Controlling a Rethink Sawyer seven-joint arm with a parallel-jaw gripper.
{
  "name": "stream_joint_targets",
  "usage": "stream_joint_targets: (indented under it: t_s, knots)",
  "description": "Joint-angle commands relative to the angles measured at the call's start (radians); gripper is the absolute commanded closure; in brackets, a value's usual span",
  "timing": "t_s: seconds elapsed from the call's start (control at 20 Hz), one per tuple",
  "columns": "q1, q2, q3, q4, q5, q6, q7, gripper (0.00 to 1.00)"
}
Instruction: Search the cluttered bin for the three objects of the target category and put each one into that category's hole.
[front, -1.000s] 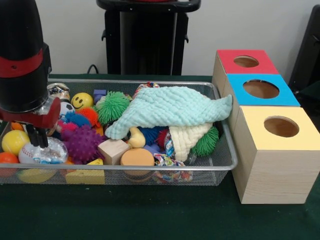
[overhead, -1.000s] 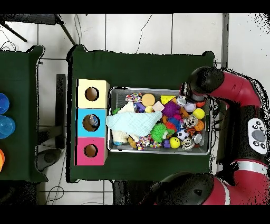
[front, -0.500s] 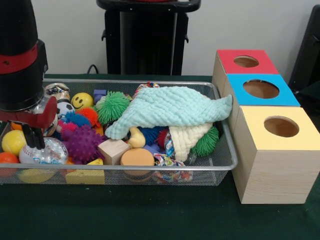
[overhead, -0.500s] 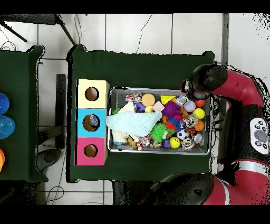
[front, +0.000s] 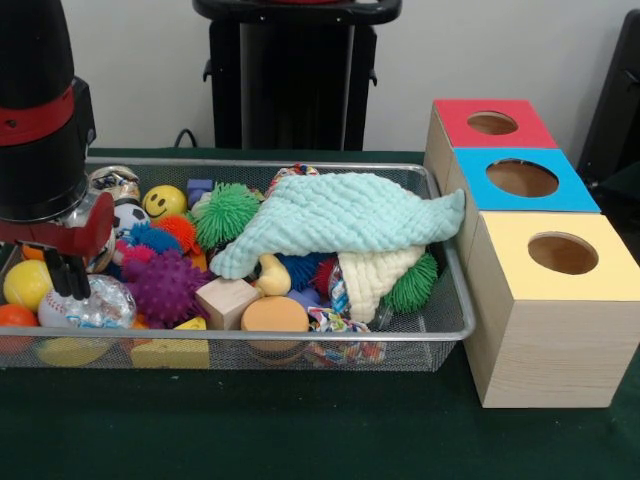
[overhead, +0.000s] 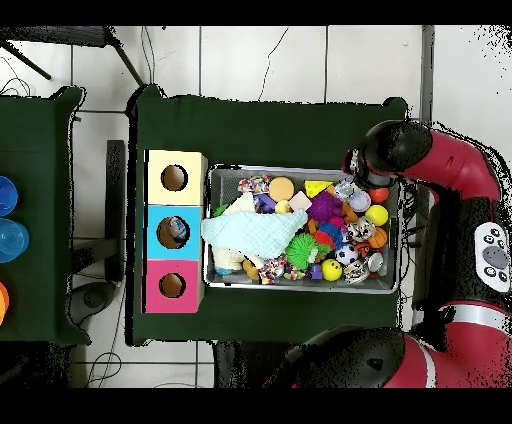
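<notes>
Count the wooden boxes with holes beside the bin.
3, in a row touching the bin's end: the red-topped box farthest from the camera, the blue-topped box in the middle, the yellow-topped box nearest. None appear hidden.

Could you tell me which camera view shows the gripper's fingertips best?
The front view: the gripper hangs below the arm, dark fingertips just above the clear-wrapped ball in the bin. In the overhead view, the arm's black end covers the fingertips.

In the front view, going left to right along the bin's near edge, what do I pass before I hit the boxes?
Gripper → clear-wrapped ball → yellow wedge → wooden cube → orange disc → knotted rope toy → bin corner → yellow-topped box.
</notes>
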Motion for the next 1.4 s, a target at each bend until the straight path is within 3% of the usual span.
stream_joint_targets:
  t_s: [0.05, 1.4]
  knots:
    - [0.015, -0.004, 0.036, 0.018, 0.001, -0.058, 0.032, 1.00]
    - [0.009, -0.002, 0.031, 0.057, -0.012, -0.090, 0.011, 1.00]
